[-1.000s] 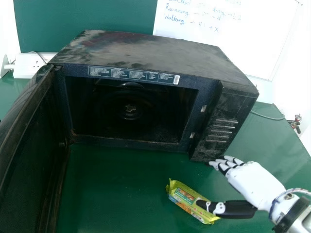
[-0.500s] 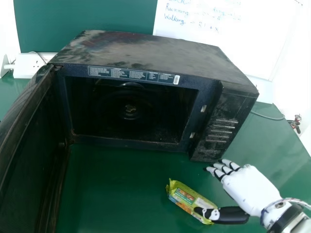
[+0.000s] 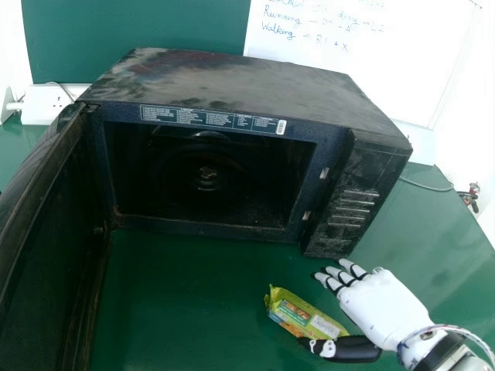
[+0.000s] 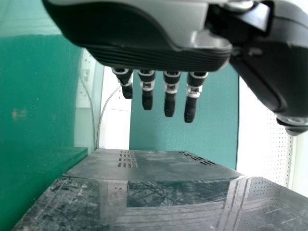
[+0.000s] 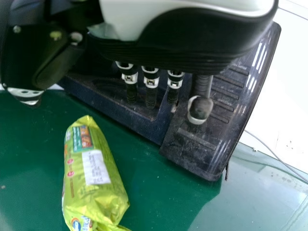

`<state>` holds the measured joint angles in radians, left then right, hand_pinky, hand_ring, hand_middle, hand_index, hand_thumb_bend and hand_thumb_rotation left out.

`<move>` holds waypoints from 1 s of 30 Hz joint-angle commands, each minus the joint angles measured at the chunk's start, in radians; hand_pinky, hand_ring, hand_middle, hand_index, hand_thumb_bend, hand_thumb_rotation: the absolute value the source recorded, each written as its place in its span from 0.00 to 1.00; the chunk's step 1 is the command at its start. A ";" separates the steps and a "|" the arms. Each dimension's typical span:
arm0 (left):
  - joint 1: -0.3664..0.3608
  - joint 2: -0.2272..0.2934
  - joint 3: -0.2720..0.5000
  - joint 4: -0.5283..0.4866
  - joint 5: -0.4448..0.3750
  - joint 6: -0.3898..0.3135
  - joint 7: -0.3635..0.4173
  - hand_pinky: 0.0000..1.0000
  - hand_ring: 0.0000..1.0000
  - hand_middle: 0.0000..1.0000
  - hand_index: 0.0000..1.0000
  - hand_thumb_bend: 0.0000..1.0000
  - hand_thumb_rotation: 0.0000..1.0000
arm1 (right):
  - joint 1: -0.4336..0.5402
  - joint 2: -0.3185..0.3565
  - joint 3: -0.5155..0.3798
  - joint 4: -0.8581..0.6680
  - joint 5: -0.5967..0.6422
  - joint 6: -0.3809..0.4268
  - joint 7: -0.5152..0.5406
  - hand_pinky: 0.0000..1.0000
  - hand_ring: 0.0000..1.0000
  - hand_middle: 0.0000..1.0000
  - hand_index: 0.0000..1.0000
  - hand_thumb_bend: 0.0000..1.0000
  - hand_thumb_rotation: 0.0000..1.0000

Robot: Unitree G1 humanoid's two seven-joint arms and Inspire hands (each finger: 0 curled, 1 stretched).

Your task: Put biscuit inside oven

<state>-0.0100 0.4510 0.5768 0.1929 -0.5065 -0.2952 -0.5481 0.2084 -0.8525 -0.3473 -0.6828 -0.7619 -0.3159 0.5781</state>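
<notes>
The right hand (image 3: 387, 305) has moved down and slightly left, fingers extended, gripping nothing; the biscuit packet (image 3: 292, 309) lies unmoved on the table (image 3: 186, 301) before the open microwave oven (image 3: 247, 81), so grasping probably comes next.

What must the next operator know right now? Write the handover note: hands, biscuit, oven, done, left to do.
Right hand: open, holding nothing, beside the biscuit packet.
Left hand: open and empty, by the microwave oven.
Biscuit packet: lying on the green table, in front of the oven.
Done: oven door is open.
To do: grasp the packet, lift it, place it inside the oven, release.
</notes>
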 commanded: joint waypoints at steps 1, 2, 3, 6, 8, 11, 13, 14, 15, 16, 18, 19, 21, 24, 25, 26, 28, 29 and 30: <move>0.011 -0.003 0.000 -0.007 0.004 -0.010 0.002 1.00 0.91 0.92 0.94 1.00 1.00 | 0.009 0.017 0.011 0.011 -0.017 -0.013 -0.027 0.00 1.00 0.98 1.00 0.89 0.95; 0.010 -0.002 0.000 -0.004 0.002 -0.011 -0.002 1.00 0.91 0.92 0.94 1.00 1.00 | 0.011 0.018 0.015 0.013 -0.022 -0.014 -0.030 0.00 1.00 0.98 1.00 0.89 0.95; 0.010 -0.003 0.001 -0.001 0.001 -0.012 -0.005 1.00 0.91 0.93 0.95 1.00 1.00 | 0.010 0.019 0.019 0.014 -0.026 -0.013 -0.029 0.00 1.00 0.98 1.00 0.89 0.95; 0.014 -0.004 0.000 -0.010 0.009 -0.011 0.002 1.00 0.90 0.93 0.95 1.00 1.00 | 0.008 0.025 0.029 0.015 -0.044 -0.014 -0.034 0.00 1.00 0.98 1.00 0.88 0.97; 0.015 -0.005 0.000 -0.014 0.009 -0.008 0.004 1.00 0.89 0.92 0.94 1.00 1.00 | 0.008 0.033 0.035 0.025 -0.053 -0.023 -0.056 0.00 1.00 0.99 1.00 0.89 0.97; 0.013 -0.006 0.001 -0.008 0.007 -0.010 0.000 1.00 0.88 0.91 0.93 1.00 1.00 | 0.010 0.042 0.045 0.045 -0.067 -0.037 -0.093 0.00 1.00 0.98 1.00 0.89 0.96; 0.012 -0.006 0.001 -0.006 0.004 -0.011 -0.005 1.00 0.87 0.91 0.93 1.00 1.00 | 0.012 0.045 0.050 0.043 -0.078 -0.035 -0.095 0.00 1.00 0.98 1.00 0.88 0.96; 0.012 -0.007 0.001 -0.006 0.006 -0.014 -0.004 1.00 0.88 0.92 0.93 1.00 1.00 | 0.013 0.047 0.052 0.037 -0.080 -0.030 -0.088 0.00 1.00 0.98 1.00 0.88 0.97; 0.013 -0.008 0.002 -0.007 0.005 -0.014 -0.005 1.00 0.88 0.92 0.93 1.00 1.00 | 0.015 0.048 0.053 0.032 -0.079 -0.025 -0.080 0.00 1.00 0.98 1.00 0.87 0.97; 0.013 -0.009 0.002 -0.008 0.004 -0.015 -0.004 1.00 0.88 0.92 0.94 1.00 1.00 | 0.016 0.050 0.054 0.028 -0.078 -0.021 -0.074 0.00 1.00 0.98 1.00 0.87 0.97; 0.013 -0.010 0.002 -0.005 0.005 -0.022 -0.008 1.00 0.89 0.92 0.94 1.00 1.00 | 0.019 0.054 0.057 0.028 -0.081 -0.017 -0.074 0.00 1.00 0.97 1.00 0.86 0.96; 0.014 -0.011 0.002 -0.005 0.010 -0.025 -0.004 1.00 0.88 0.92 0.94 1.00 1.00 | 0.020 0.058 0.059 0.031 -0.082 -0.017 -0.080 0.00 1.00 0.97 1.00 0.86 0.96; 0.016 -0.012 0.001 -0.009 0.017 -0.027 0.004 1.00 0.88 0.91 0.93 1.00 1.00 | 0.022 0.064 0.063 0.034 -0.085 -0.015 -0.083 0.00 1.00 0.96 1.00 0.87 0.95; 0.016 -0.010 0.001 -0.009 0.016 -0.028 0.001 1.00 0.88 0.91 0.93 1.00 1.00 | 0.021 0.067 0.067 0.035 -0.090 -0.011 -0.077 0.00 1.00 0.96 1.00 0.89 0.94; 0.016 -0.009 0.001 -0.006 0.014 -0.030 -0.004 1.00 0.88 0.91 0.93 1.00 1.00 | 0.020 0.067 0.068 0.035 -0.091 -0.008 -0.072 0.00 1.00 0.97 1.00 0.89 0.93; 0.015 -0.008 0.001 -0.004 0.011 -0.030 -0.008 1.00 0.88 0.91 0.93 1.00 1.00 | 0.020 0.065 0.070 0.033 -0.094 -0.004 -0.064 0.00 1.00 0.97 1.00 0.89 0.93; 0.013 -0.009 0.000 -0.003 0.017 -0.035 -0.005 1.00 0.89 0.92 0.94 1.00 1.00 | 0.018 0.057 0.072 0.027 -0.098 0.007 -0.039 0.00 1.00 0.97 1.00 0.88 0.94; 0.012 -0.010 0.000 -0.001 0.019 -0.038 -0.003 1.00 0.89 0.92 0.94 1.00 1.00 | 0.016 0.051 0.074 0.026 -0.100 0.009 -0.027 0.00 1.00 0.97 1.00 0.88 0.94; 0.012 -0.009 -0.001 -0.001 0.020 -0.037 -0.003 1.00 0.90 0.92 0.93 1.00 1.00 | 0.013 0.045 0.076 0.027 -0.101 0.008 -0.018 0.00 1.00 0.97 1.00 0.88 0.95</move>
<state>-0.0081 0.4451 0.5768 0.1917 -0.4911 -0.3211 -0.5520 0.2184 -0.7940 -0.2762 -0.6490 -0.8620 -0.3141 0.5457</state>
